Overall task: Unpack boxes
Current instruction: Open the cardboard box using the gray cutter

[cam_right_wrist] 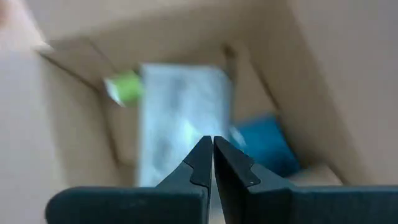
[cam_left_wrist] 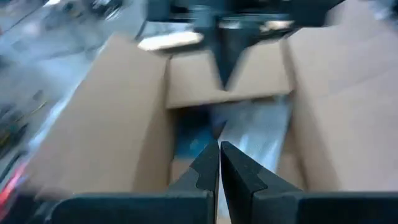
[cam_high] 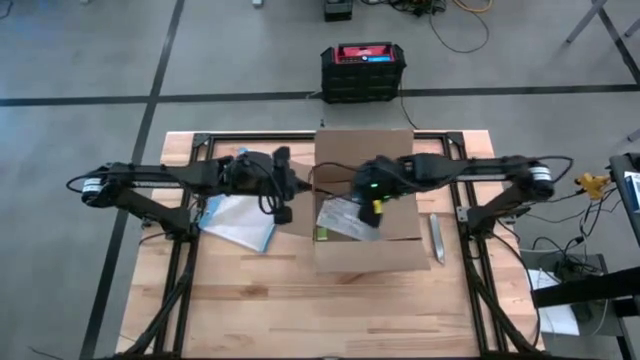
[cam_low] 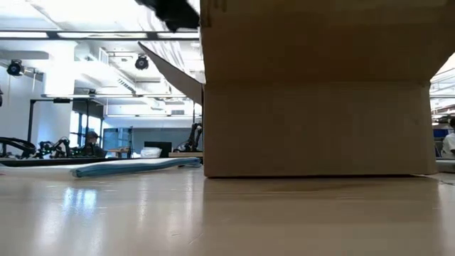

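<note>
The brown cardboard box point(cam_high: 370, 255) stands open at the table's middle, flaps spread; its near wall point(cam_low: 320, 128) fills the low view. Inside lie a silvery clear packet point(cam_right_wrist: 180, 118), a green item point(cam_right_wrist: 124, 87) and a blue item point(cam_right_wrist: 264, 143). My right gripper point(cam_high: 377, 210) hangs over the box's opening, fingers shut point(cam_right_wrist: 212, 142), pointing down at the packet. My left gripper point(cam_high: 283, 213) hovers just left of the box beside its left flap point(cam_left_wrist: 93, 137), fingers shut point(cam_left_wrist: 219, 146), with nothing between them.
A clear blue-edged plastic bag point(cam_high: 235, 222) lies flat on the table left of the box point(cam_low: 135, 167). A slim grey tool point(cam_high: 437, 238) lies right of the box. A black crate with a red top point(cam_high: 362, 70) sits on the floor beyond the far edge.
</note>
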Controlling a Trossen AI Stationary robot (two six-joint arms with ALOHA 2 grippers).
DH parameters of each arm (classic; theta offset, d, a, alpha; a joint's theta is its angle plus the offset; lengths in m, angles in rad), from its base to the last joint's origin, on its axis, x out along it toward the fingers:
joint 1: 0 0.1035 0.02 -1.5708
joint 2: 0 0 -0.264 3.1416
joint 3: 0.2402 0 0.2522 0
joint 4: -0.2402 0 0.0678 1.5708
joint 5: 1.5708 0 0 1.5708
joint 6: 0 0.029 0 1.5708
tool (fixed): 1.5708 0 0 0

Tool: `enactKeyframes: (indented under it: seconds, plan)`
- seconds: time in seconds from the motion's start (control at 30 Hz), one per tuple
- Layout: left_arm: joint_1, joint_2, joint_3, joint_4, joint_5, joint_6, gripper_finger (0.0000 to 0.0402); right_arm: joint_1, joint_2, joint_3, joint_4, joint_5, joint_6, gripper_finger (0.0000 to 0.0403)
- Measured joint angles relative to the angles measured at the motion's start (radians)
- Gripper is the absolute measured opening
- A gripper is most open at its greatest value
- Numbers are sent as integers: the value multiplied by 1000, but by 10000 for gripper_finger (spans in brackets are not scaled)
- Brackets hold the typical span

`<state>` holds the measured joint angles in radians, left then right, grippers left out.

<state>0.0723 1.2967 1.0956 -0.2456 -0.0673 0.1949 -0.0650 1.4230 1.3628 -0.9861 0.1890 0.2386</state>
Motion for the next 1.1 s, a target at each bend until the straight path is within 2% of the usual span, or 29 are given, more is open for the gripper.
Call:
enactKeyframes:
  seconds: [0.13,0.3,0.37,0.53,0.63,0.83,1.1]
  plan:
    - [0,124,0,159,59,3,0,-15,-106,-87,-197,107,129,0]
    - [1,329,88,216,58,25,0,-21,-258,-220,-255,129,228,0]
    - [1,405,145,184,54,48,0,-20,-312,-286,-257,125,252,0]
    - [1,540,298,-99,-19,133,0,-21,-421,-446,-258,120,330,0]
    - [1,583,337,-144,-33,180,0,-21,-449,-523,-213,99,353,0]
    - [41,678,348,-18,178,137,0,-21,-446,-621,-60,43,318,0]
    - [56,861,458,-8,198,97,0,-20,-432,-627,136,-57,204,0]
